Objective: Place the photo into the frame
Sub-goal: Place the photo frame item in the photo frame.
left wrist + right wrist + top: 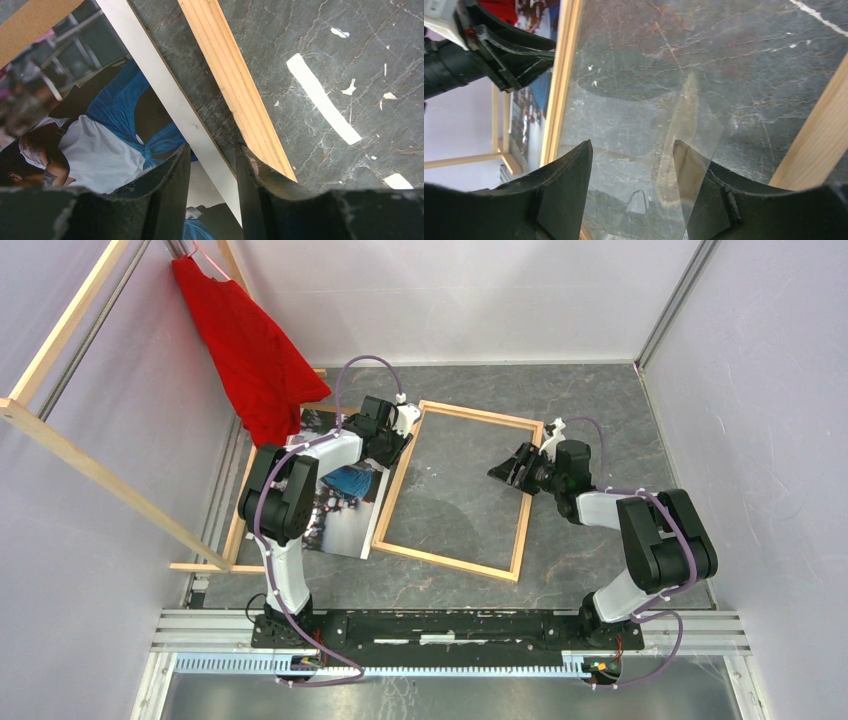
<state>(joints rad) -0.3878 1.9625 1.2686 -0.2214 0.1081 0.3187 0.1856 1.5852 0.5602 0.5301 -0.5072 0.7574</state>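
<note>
The photo (345, 508) lies face up on the table, left of the frame, showing people in blue and white. The light-wood frame (400, 483) lies flat at mid-table with a clear reflecting pane inside. My left gripper (396, 433) is low over the photo's right edge. In the left wrist view the left gripper (212, 167) is open, one finger over the photo (115, 125) and the other over bare table beside the frame's bar (235, 85), with the white border between them. My right gripper (512, 468) is open over the frame's inside; the right wrist view shows the pane's edge between the fingers.
A red cloth (255, 360) hangs from a wooden rack (100, 475) at the back left. A brown backing board (30, 25) lies under the photo's far side. White tape marks (322, 97) are on the dark stone-patterned table. Walls close in on both sides.
</note>
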